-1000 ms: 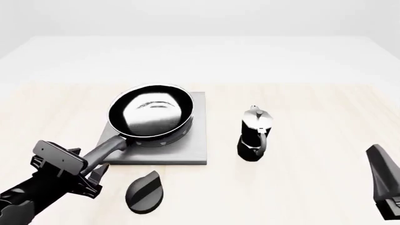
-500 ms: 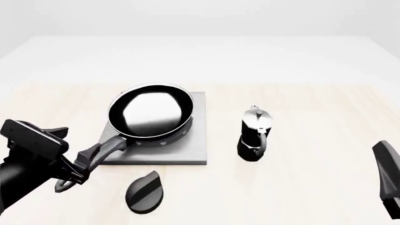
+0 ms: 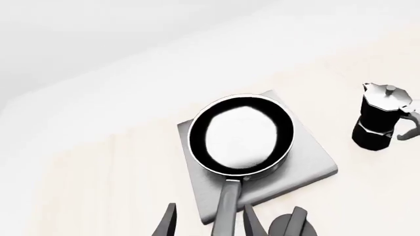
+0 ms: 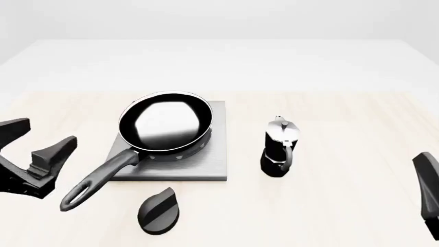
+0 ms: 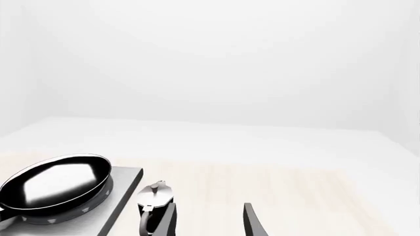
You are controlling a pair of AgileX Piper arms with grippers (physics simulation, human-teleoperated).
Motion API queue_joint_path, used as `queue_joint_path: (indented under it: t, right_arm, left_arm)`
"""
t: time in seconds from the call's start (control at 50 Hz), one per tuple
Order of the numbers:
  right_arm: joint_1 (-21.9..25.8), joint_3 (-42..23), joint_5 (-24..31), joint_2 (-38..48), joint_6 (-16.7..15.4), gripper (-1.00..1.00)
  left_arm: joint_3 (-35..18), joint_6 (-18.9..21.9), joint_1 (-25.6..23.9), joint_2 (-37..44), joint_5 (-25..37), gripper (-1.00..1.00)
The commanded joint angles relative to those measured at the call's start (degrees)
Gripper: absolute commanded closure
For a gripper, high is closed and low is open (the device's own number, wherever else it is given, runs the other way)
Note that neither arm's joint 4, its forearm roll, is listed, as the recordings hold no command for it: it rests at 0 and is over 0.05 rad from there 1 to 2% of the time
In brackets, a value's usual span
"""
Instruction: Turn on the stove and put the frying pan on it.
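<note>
The frying pan (image 4: 165,125) sits on the stove (image 4: 203,165), its long handle (image 4: 96,181) pointing to the front left and resting free. The black oval knob (image 4: 159,210) lies on the table in front of the slab. My left gripper (image 4: 44,136) is open and empty at the far left, clear of the handle. In the left wrist view the pan (image 3: 241,134), the stove (image 3: 310,167) and the knob (image 3: 294,224) show beyond the open left gripper (image 3: 210,227). My right gripper (image 5: 208,223) is open and empty; it shows at the front view's right edge (image 4: 428,198).
A small black moka pot (image 4: 280,148) with a silver lid stands upright to the right of the stove, also in the left wrist view (image 3: 379,123) and the right wrist view (image 5: 155,202). Pale table edges run at the back.
My left gripper has let go of the pan handle and drawn back to the left, opening. The pan stays on the stove. The right gripper has barely moved.
</note>
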Motion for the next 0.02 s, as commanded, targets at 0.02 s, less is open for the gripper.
queue_joint_path:
  t: [0.02]
  right_arm:
    - [-0.1, -0.3, -0.1, 0.0, -0.4, -1.0]
  left_arm:
    - [-3.0, -4.1, 0.1, -10.7, 8.8, -1.0]
